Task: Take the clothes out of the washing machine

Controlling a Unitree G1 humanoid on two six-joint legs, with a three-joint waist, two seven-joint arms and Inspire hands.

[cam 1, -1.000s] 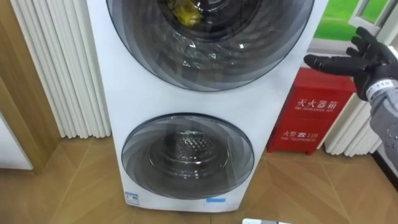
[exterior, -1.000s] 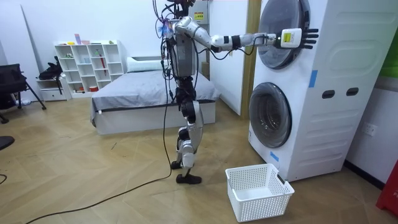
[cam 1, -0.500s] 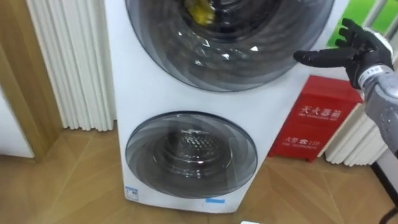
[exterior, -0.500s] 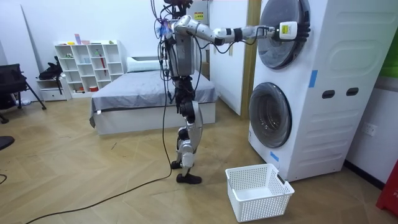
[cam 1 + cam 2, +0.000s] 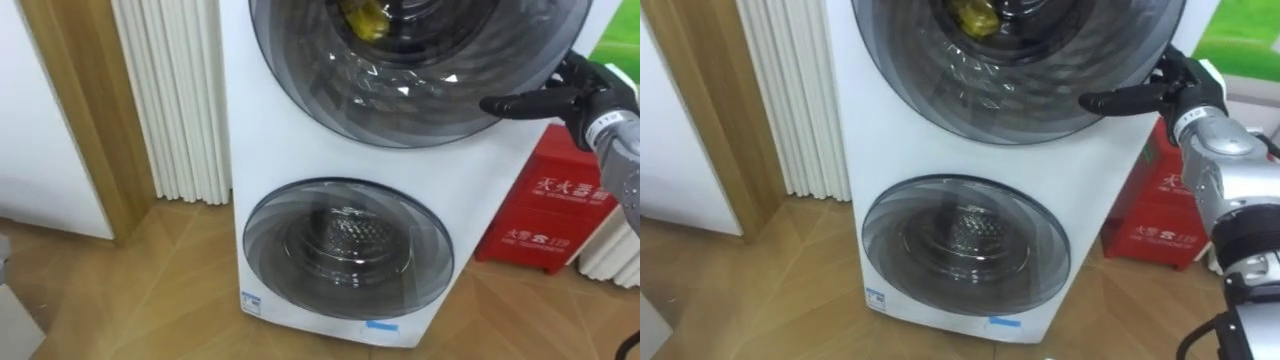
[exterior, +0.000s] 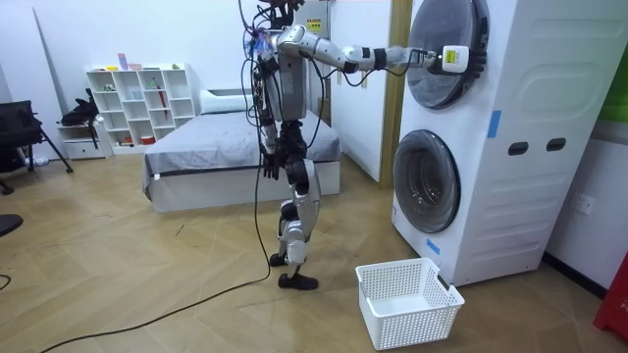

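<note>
Two front-loading washing machines are stacked in one white cabinet (image 6: 535, 127). Behind the dark round upper door (image 5: 420, 70) lies a yellow cloth (image 5: 365, 20), seen through the glass at the top edge. The upper door is closed. My right hand (image 5: 590, 95) reaches in from the right at the door's right rim, open, with its thumb (image 5: 1120, 100) lying straight across the rim. In the room view the right hand (image 6: 453, 59) rests at the upper door's edge with the arm stretched out. My left hand (image 6: 267, 167) hangs by my hip. The lower door (image 5: 345, 250) is closed over a bare steel drum.
I stand about an arm's length in front of the machines. A white laundry basket (image 6: 407, 299) sits on the wooden floor before the lower door. A red fire cabinet (image 5: 555, 215) stands right of the machines, white ribbed panels (image 5: 175, 100) and a wooden frame (image 5: 85, 110) to the left.
My right hand has moved left from beside the cabinet onto the upper door's right rim. The eye view has shifted, so the machines sit further right.
</note>
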